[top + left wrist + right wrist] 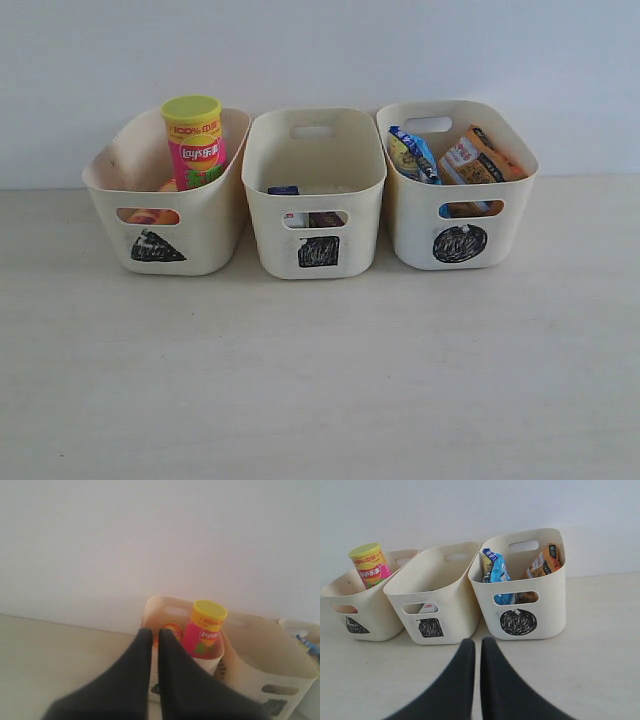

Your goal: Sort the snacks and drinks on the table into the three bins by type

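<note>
Both claws show dark fingers pressed nearly together on nothing, the left claw (151, 631) just before the left bin (260, 652), the right claw (477, 641) above the pale surface (590, 670) facing the middle bin (452, 605) and right bin (550, 605). In the left bin the pink-green chip tube (195, 145) stands upright, long axis vertical, yellow-green lid (191, 107) topmost and above the rim. A blue-and-white carton (283, 190) and dark purple carton (326, 218) sit low in the middle bin, while the blue bag (412, 155) and orange bag (480, 158) stand on end, tilted, in the right bin.
</note>
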